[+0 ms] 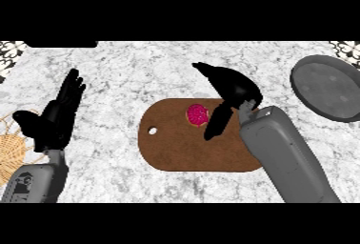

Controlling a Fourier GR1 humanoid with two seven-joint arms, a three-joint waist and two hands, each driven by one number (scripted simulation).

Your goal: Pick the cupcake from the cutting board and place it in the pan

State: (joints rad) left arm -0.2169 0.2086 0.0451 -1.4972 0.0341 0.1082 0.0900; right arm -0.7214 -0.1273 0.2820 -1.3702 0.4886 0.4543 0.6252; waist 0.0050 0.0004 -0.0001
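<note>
Two hands show. The right hand (pixel 232 88) hangs over the far edge of the cutting board (pixel 190 152), open and holding nothing, thumb pointing down just beside the cupcake (pixel 197 115). The left hand (pixel 51 119) rests open at the left, fingers up. The cupcake stands on the board, pink top upward. A grey pan (pixel 327 86) lies at the right on the marble counter (pixel 126 71).

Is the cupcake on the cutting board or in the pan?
On the cutting board. The pink cupcake sits on its upper part, beside the right hand; the grey pan shows no cupcake.
</note>
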